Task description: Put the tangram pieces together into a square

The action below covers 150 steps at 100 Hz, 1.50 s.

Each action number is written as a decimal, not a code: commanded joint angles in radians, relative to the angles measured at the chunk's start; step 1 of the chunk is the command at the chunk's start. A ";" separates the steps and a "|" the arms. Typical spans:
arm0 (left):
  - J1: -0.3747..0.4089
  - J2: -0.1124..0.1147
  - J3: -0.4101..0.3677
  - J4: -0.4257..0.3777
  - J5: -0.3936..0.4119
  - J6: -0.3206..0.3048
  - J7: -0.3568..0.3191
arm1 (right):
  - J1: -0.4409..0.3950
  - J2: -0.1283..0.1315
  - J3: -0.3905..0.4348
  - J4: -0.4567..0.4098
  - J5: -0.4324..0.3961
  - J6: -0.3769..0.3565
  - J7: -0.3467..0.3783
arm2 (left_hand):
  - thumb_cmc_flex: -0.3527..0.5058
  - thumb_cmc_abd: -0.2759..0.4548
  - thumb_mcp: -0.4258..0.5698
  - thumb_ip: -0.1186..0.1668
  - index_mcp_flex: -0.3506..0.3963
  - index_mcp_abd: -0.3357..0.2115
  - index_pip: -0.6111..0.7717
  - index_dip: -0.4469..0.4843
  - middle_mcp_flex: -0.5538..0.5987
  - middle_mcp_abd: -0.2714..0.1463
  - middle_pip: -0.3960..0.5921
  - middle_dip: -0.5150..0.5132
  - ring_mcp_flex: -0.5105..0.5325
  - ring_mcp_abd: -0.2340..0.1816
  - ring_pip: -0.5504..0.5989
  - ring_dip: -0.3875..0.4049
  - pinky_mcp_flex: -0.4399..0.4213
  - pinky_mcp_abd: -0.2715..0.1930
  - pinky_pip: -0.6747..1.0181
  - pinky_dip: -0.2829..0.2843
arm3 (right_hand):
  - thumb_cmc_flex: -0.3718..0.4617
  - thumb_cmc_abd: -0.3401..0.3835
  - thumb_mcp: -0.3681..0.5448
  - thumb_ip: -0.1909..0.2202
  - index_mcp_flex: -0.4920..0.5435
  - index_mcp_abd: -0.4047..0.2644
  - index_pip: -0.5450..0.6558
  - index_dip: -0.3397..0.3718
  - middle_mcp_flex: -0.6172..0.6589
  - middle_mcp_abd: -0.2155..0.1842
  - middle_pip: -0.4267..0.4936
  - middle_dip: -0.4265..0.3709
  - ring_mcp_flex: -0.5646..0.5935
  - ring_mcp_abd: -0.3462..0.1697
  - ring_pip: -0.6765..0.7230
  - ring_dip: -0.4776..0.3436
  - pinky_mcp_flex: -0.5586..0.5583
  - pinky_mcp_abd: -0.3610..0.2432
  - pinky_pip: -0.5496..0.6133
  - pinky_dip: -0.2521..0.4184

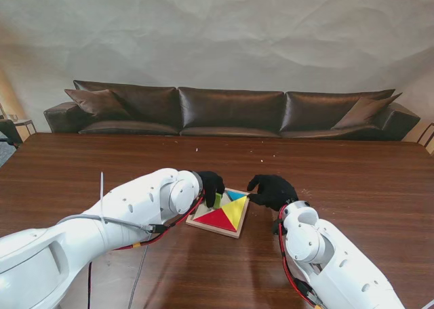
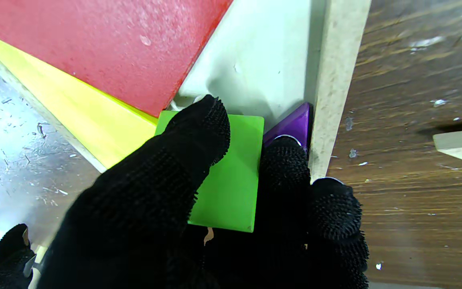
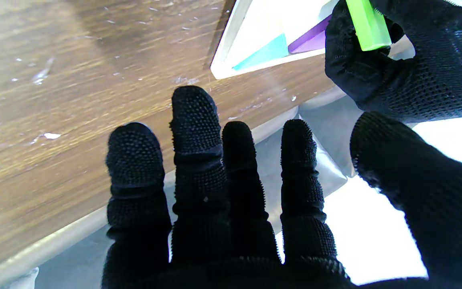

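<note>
The wooden tray [image 1: 211, 225] lies on the table between my hands. In it lie a red triangle [image 1: 215, 219], a yellow triangle [image 1: 236, 211] and a blue piece [image 1: 236, 196]. My left hand [image 1: 211, 186] is shut on a green square [image 2: 227, 176], pinched between thumb and fingers and tilted over the tray's left side. A purple piece [image 2: 291, 124] sits against the tray rim [image 2: 335, 80] just under those fingers. My right hand [image 1: 272, 190] is open at the tray's far right corner, its fingers [image 3: 195, 160] spread and holding nothing. In the right wrist view the green square [image 3: 367, 24] shows edge-on.
The dark wooden table [image 1: 352, 180] stretches around the tray. A brown leather sofa [image 1: 230, 112] stands beyond its far edge. A pale flat edge [image 2: 459, 146] shows on the table beside the tray in the left wrist view; I cannot tell what it is.
</note>
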<state>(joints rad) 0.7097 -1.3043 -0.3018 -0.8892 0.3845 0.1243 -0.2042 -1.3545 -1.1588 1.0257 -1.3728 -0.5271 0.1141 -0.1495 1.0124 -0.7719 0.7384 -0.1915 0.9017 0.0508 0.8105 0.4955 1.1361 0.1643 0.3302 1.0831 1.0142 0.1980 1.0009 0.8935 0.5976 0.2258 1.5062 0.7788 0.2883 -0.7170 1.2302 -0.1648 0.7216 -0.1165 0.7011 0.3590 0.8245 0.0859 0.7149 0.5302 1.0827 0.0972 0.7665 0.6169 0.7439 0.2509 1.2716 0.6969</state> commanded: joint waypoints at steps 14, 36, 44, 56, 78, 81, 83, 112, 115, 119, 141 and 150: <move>-0.007 -0.022 0.012 0.029 -0.002 -0.008 -0.012 | -0.005 -0.001 -0.002 -0.003 0.004 -0.001 0.017 | 0.016 0.087 0.005 0.017 0.007 0.024 0.069 0.004 -0.021 0.027 0.017 0.035 -0.019 -0.019 0.038 0.005 -0.015 -0.034 0.069 0.021 | -0.001 0.008 0.006 0.004 0.006 0.006 0.000 -0.013 -0.015 0.017 -0.014 -0.021 0.004 0.010 0.018 0.007 -0.152 -0.011 0.046 0.021; -0.008 -0.025 0.016 0.039 0.008 -0.016 -0.001 | -0.004 0.000 -0.003 -0.001 0.006 -0.003 0.022 | -0.005 0.081 0.001 0.013 -0.026 0.053 -0.064 0.000 -0.058 0.036 -0.002 0.049 -0.041 -0.022 0.038 0.003 -0.032 -0.043 0.063 0.024 | 0.001 0.005 0.007 0.004 0.007 0.012 0.002 -0.013 -0.016 0.019 -0.014 -0.021 0.004 0.011 0.018 0.007 -0.152 -0.011 0.045 0.021; -0.009 -0.026 0.018 0.042 0.012 -0.018 0.002 | -0.003 0.000 -0.003 0.000 0.007 -0.005 0.023 | -0.011 0.079 -0.004 0.014 -0.041 0.059 -0.097 -0.012 -0.071 0.037 -0.006 0.051 -0.050 -0.024 0.038 0.004 -0.039 -0.047 0.062 0.025 | 0.002 0.004 0.008 0.004 0.008 0.015 0.002 -0.013 -0.016 0.019 -0.014 -0.022 0.003 0.009 0.018 0.006 -0.152 -0.011 0.045 0.021; -0.010 -0.026 0.020 0.043 0.016 -0.019 0.004 | -0.003 0.000 -0.004 0.001 0.009 -0.006 0.025 | -0.021 0.082 -0.012 0.015 -0.052 0.070 -0.146 -0.015 -0.090 0.041 -0.003 0.055 -0.060 -0.026 0.042 0.007 -0.046 -0.052 0.062 0.027 | 0.003 0.003 0.010 0.004 0.008 0.017 0.002 -0.013 -0.017 0.019 -0.014 -0.022 0.003 0.012 0.018 0.006 -0.153 -0.011 0.045 0.021; -0.012 -0.025 0.023 0.043 0.033 -0.026 0.018 | -0.002 -0.001 -0.004 0.004 0.011 -0.006 0.024 | -0.063 0.093 0.021 0.011 -0.059 0.088 -0.278 0.009 -0.148 0.062 0.055 0.017 -0.074 -0.026 0.047 0.008 -0.056 -0.059 0.061 0.032 | 0.003 0.000 0.011 0.003 0.008 0.022 0.003 -0.014 -0.016 0.020 -0.013 -0.022 0.005 0.010 0.020 0.007 -0.153 -0.010 0.046 0.020; -0.012 -0.025 0.023 0.042 0.034 -0.026 0.019 | -0.001 -0.001 -0.004 0.005 0.012 -0.007 0.024 | -0.068 0.096 0.023 0.011 -0.064 0.093 -0.288 0.006 -0.156 0.062 0.055 0.015 -0.078 -0.026 0.046 0.008 -0.060 -0.059 0.060 0.032 | 0.003 -0.002 0.011 0.003 0.008 0.021 0.003 -0.014 -0.016 0.019 -0.013 -0.022 0.005 0.010 0.020 0.007 -0.153 -0.011 0.046 0.020; -0.012 -0.025 0.023 0.041 0.034 -0.026 0.019 | -0.001 -0.001 -0.004 0.005 0.012 -0.007 0.025 | -0.078 0.094 0.039 0.008 -0.059 0.095 -0.317 0.018 -0.167 0.063 0.070 0.002 -0.081 -0.024 0.047 0.009 -0.062 -0.060 0.060 0.034 | 0.003 -0.003 0.012 0.003 0.008 0.022 0.003 -0.014 -0.016 0.020 -0.013 -0.022 0.005 0.010 0.020 0.007 -0.153 -0.011 0.046 0.020; -0.009 -0.028 0.019 0.043 0.046 -0.037 0.043 | 0.001 -0.002 -0.005 0.010 0.017 -0.009 0.024 | -0.102 0.114 0.054 0.013 -0.067 0.109 -0.399 0.000 -0.213 0.070 0.074 -0.025 -0.098 -0.018 0.047 0.010 -0.078 -0.060 0.058 0.038 | 0.005 -0.002 0.013 0.002 0.010 0.026 0.005 -0.014 -0.016 0.019 -0.012 -0.022 0.006 0.010 0.022 0.007 -0.153 -0.014 0.047 0.020; -0.009 -0.028 0.018 0.044 0.048 -0.040 0.047 | 0.001 -0.002 -0.005 0.011 0.017 -0.009 0.024 | -0.106 0.117 0.060 0.014 -0.069 0.111 -0.410 0.000 -0.222 0.072 0.073 -0.038 -0.104 -0.017 0.045 0.010 -0.082 -0.060 0.057 0.039 | 0.004 -0.003 0.013 0.002 0.009 0.026 0.005 -0.014 -0.016 0.020 -0.012 -0.022 0.007 0.010 0.023 0.007 -0.154 -0.013 0.047 0.019; -0.008 -0.029 0.018 0.047 0.051 -0.044 0.053 | 0.001 -0.002 -0.005 0.012 0.017 -0.010 0.024 | -0.108 0.119 0.063 0.015 -0.070 0.111 -0.416 -0.001 -0.227 0.072 0.072 -0.046 -0.110 -0.015 0.043 0.010 -0.088 -0.060 0.054 0.039 | 0.005 -0.004 0.013 0.002 0.008 0.027 0.005 -0.014 -0.016 0.020 -0.012 -0.022 0.007 0.008 0.023 0.007 -0.154 -0.014 0.047 0.019; -0.008 -0.038 0.014 0.067 0.054 -0.072 0.079 | 0.003 -0.002 -0.006 0.015 0.020 -0.012 0.026 | -0.120 0.135 0.081 0.020 -0.070 0.110 -0.442 0.006 -0.253 0.076 0.066 -0.100 -0.137 0.000 0.023 0.006 -0.116 -0.055 0.030 0.040 | 0.006 -0.004 0.014 0.002 0.009 0.029 0.005 -0.015 -0.014 0.021 -0.011 -0.022 0.008 0.010 0.024 0.007 -0.154 -0.014 0.048 0.019; -0.009 -0.041 0.014 0.073 0.054 -0.081 0.085 | 0.004 -0.001 -0.006 0.015 0.021 -0.013 0.029 | -0.129 0.144 0.083 0.025 -0.074 0.108 -0.452 0.003 -0.259 0.075 0.063 -0.121 -0.143 0.003 0.014 0.004 -0.124 -0.051 0.022 0.042 | 0.007 -0.004 0.014 0.002 0.010 0.030 0.006 -0.015 -0.014 0.021 -0.011 -0.023 0.007 0.010 0.023 0.006 -0.153 -0.014 0.048 0.019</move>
<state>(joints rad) 0.7008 -1.3369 -0.2862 -0.8219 0.4382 0.0489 -0.1049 -1.3492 -1.1582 1.0226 -1.3583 -0.5079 0.1054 -0.1387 0.9071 -0.6580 0.7867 -0.1900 0.8520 0.1445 0.3855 0.5117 0.9148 0.2217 0.4287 1.0211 0.8833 0.1863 1.0131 0.8935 0.4935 0.1925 1.5063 0.8060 0.2887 -0.7169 1.2302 -0.1648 0.7216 -0.0928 0.7011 0.3590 0.8245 0.0886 0.7142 0.5197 1.0825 0.0981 0.7726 0.6169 0.7436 0.2509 1.2764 0.6969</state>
